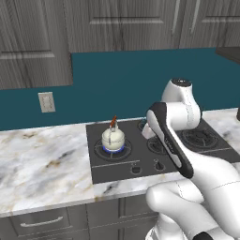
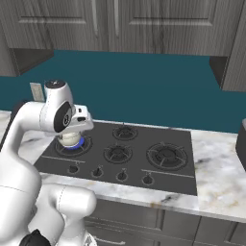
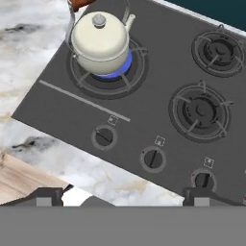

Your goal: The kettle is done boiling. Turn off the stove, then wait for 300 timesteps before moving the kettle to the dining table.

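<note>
The cream-white kettle (image 1: 113,137) (image 3: 101,41) stands upright on the front-left burner of the black stove (image 1: 154,154) (image 2: 144,144) (image 3: 158,86). A blue flame (image 3: 119,71) burns under it. In the right base view the hand hides most of the kettle (image 2: 68,140). My gripper (image 3: 125,194) hovers open above the stove's front edge, its fingertips (image 3: 48,196) wide apart and holding nothing. A row of round knobs (image 3: 104,137) lies just ahead of it, the kettle beyond them. The dining table is out of view.
The stove sits in a marble worktop (image 1: 42,164) with grey drawers below and dark cabinets (image 2: 120,24) above a teal wall. A wall outlet (image 1: 46,101) is at the left. A dark object (image 2: 241,144) stands at the right edge.
</note>
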Robot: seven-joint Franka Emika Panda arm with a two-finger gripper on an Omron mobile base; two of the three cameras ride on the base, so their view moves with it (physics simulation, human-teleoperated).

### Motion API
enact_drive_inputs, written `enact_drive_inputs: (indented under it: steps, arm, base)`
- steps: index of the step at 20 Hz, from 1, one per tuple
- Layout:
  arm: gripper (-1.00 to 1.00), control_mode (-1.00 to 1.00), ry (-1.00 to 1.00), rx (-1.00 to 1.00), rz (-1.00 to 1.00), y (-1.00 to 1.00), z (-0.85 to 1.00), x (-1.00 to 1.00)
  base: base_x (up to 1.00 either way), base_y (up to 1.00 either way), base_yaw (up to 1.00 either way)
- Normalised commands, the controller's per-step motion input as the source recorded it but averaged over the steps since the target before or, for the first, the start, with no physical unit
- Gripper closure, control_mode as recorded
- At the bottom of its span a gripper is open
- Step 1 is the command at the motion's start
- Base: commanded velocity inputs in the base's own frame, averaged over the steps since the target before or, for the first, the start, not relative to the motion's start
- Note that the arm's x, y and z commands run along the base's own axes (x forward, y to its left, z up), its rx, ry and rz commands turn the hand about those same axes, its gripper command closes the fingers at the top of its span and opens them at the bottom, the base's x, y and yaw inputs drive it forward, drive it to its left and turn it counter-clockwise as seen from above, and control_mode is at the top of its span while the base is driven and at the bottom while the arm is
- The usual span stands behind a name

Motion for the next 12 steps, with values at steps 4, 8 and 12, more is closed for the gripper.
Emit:
enact_drive_inputs:
  steps: [4,8,12]
  arm:
    - [-1.0,-1.0,0.0,-0.03,0.15,0.08,-0.33,-0.01]
    - [-1.0,-1.0,0.0,-0.04,0.15,0.1,-0.34,0.0]
    - [-1.0,-1.0,0.0,-0.04,0.14,0.12,-0.33,0.0]
  base:
    - [0.0,0.0,0.0]
    - [0.0,0.0,0.0]
    - [0.0,0.0,0.0]
